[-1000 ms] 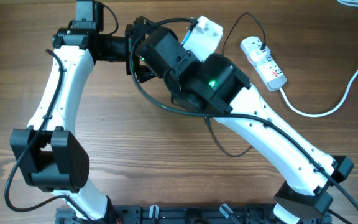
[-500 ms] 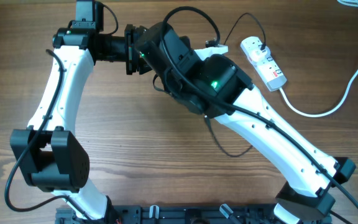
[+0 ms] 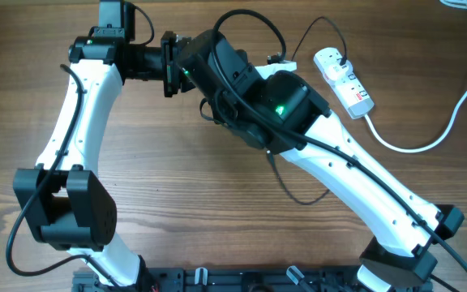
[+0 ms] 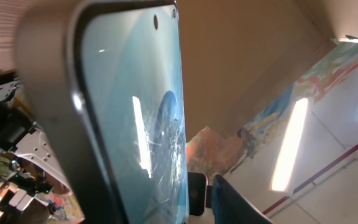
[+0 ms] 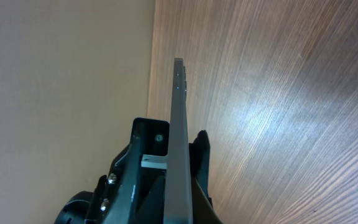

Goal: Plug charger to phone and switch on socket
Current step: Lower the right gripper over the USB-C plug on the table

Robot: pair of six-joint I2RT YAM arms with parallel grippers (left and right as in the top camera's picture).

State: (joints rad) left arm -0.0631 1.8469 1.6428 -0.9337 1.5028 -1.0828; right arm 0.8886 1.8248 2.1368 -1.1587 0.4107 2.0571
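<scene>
The phone shows edge-on in the right wrist view, a thin grey slab with my right gripper shut on it above the wooden table. In the left wrist view its cyan screen fills the left half. My left gripper has closed in on it, one dark pad lying against the screen's edge. In the overhead view both wrists meet at the upper middle and hide the phone. The white socket lies at the upper right. The charger's thin black cable arcs away from the socket; its plug tip is out of view.
A thick white lead runs from the socket off to the right edge. A loop of thin black cable lies on the wood beneath my right arm. The table's far edge meets a beige wall.
My right wrist has rolled, turning the phone from flat to edge-on. My left gripper's jaws are coming together around the phone. Over the last half second the arms hardly moved.
</scene>
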